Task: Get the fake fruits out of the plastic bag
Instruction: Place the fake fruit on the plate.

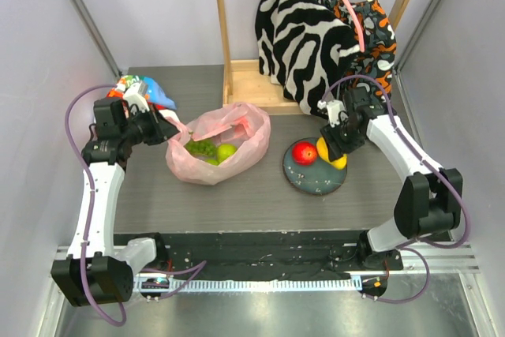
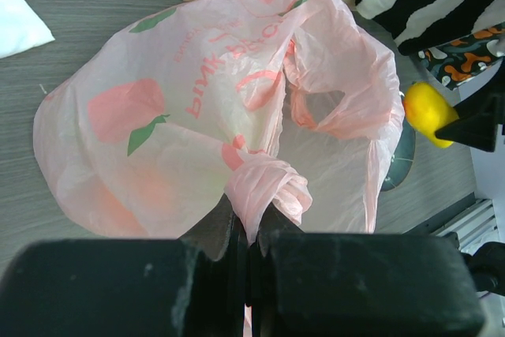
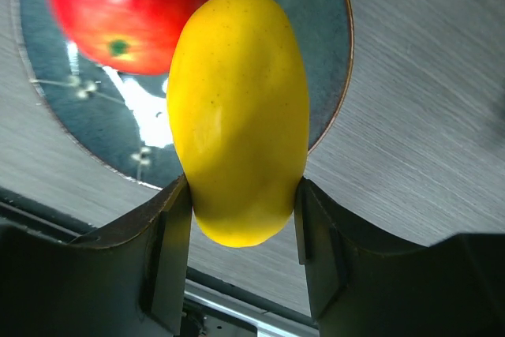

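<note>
We log left pincer [image 2: 251, 226] clenched on plastic bag [image 2: 197, 116] handle at desk's left side, judged to anchor it; right pincer [image 3: 243, 219] grips yellow fruit [image 3: 241, 108] above plate [image 1: 316, 183] bearing red apple [image 1: 304, 152]; green fruits [image 1: 213, 150] lie inside bag.

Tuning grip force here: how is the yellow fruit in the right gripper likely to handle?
Probably slippery: the yellow fruit has a smooth, glossy skin, and the right gripper pinches only its rounded end. Its oval shape would likely roll once set on the plate. It seems rigid, showing no dent at the fingers.
</note>
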{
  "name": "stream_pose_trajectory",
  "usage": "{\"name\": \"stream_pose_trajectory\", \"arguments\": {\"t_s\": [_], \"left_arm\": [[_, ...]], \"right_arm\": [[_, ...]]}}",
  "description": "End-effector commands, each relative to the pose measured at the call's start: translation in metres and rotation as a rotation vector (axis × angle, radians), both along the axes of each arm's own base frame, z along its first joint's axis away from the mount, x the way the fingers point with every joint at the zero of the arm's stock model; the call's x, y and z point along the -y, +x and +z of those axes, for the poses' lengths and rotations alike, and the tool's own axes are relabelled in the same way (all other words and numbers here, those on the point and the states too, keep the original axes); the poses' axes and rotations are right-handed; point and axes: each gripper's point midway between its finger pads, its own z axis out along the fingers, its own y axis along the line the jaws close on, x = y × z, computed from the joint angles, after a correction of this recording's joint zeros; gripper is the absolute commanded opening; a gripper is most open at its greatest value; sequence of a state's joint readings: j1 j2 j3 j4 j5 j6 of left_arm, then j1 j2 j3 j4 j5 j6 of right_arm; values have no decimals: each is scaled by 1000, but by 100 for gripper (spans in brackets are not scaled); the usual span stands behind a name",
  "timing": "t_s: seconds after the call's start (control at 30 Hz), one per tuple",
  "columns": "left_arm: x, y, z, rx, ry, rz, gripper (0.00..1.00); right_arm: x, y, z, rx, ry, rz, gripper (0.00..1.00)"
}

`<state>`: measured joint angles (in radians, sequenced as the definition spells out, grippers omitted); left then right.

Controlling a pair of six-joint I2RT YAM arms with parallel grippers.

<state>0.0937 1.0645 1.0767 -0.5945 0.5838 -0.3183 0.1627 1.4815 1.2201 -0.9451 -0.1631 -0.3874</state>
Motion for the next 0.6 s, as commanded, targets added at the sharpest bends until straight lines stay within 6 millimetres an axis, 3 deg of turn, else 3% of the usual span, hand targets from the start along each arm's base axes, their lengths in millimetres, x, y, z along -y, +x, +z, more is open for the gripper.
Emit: {"name": "stream_pose_trajectory", "arguments": {"t_s": [0.0,0.4,0.53,0.57], "left_arm": [[1,2,26,85,7,2,0],[0,-2,20,61,11,0,0],[0,-2,19,63,19,1,1],[-1,-2,19,63,20,4,1]], "right_arm": [[8,24,-7,64,-30,-33,19],[0,46,-52,89,-12,42,26],[8,49,-58,129,-53,31,59],[9,51,-57,141,-57,30,62]]}}
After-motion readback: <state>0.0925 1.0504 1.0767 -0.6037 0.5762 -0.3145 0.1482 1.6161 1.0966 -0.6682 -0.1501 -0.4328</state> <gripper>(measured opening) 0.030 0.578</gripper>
